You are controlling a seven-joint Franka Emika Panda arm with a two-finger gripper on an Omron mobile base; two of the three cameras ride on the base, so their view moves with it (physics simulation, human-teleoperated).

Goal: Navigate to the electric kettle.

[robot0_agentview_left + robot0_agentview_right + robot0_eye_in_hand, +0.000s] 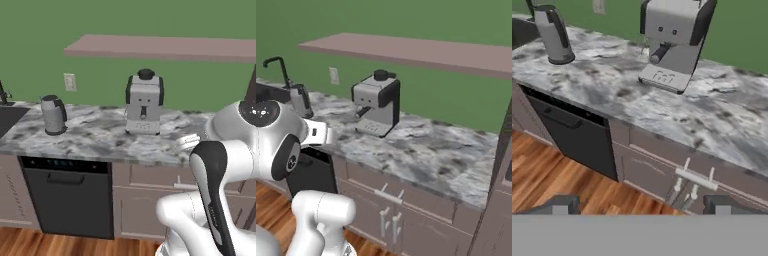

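Note:
The electric kettle (53,115) is a small grey-silver cylinder with a dark handle. It stands on the marble counter (95,140) at the left, close to the sink. In the right base view the kettle (300,100) is partly hidden behind my arm. The hand view has the kettle (554,35) at its upper left. My gripper (641,206) hangs in front of the cabinets, above counter height and to the right of the kettle. It is open, with nothing between its widely spread fingertips (559,205).
A boxy silver-and-black coffee machine (145,102) stands mid-counter, right of the kettle. A black dishwasher (67,197) sits under the counter below the kettle. The sink (7,117) with a dark faucet (278,67) lies at the far left. A shelf (160,47) runs overhead, and wooden floor (557,175) lies in front.

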